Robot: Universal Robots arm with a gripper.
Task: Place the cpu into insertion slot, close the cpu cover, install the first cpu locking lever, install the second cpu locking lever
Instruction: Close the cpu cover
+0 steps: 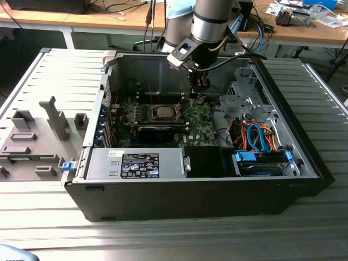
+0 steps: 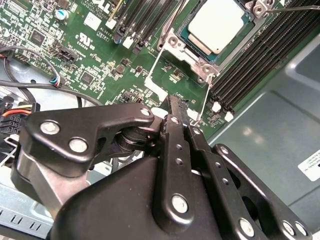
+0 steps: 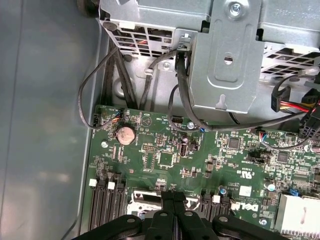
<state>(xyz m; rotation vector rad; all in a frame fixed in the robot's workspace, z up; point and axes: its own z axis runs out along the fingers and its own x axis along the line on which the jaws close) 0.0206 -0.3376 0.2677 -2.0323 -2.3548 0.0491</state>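
Black links in front: in the second wrist view the arms of the pincer (image 2: pixel 176 102) cover the near part of the green board (image 2: pixel 100 65).
Cut off: one corner of the chip (image 2: pixel 220 22) runs out of that picture. The pin field of the socket (image 2: pixel 206 67) lies under the chip and is not seen.
Hard to make out: a thin wire lever (image 2: pixel 154 65) stands out from the socket's side toward the pincer tip. Whether it is hooked or free I cannot tell.
Chip, look: small flat square with a dull silver-grey top, plain and smooth.
Chip, place: seated in the socket near the middle of the board, inside the open computer case (image 1: pixel 190 201). The silvery cover frame (image 2: pixel 191 49) lies flat around its edges.
Chip, direction: face up toward the open side of the case. It is square, so it has no long axis; two of its edges run parallel with the black memory slots (image 2: pixel 260 55).
Pincer: fingers pressed together with nothing between them, tip just above the board, just beside the socket and apart from the chip.
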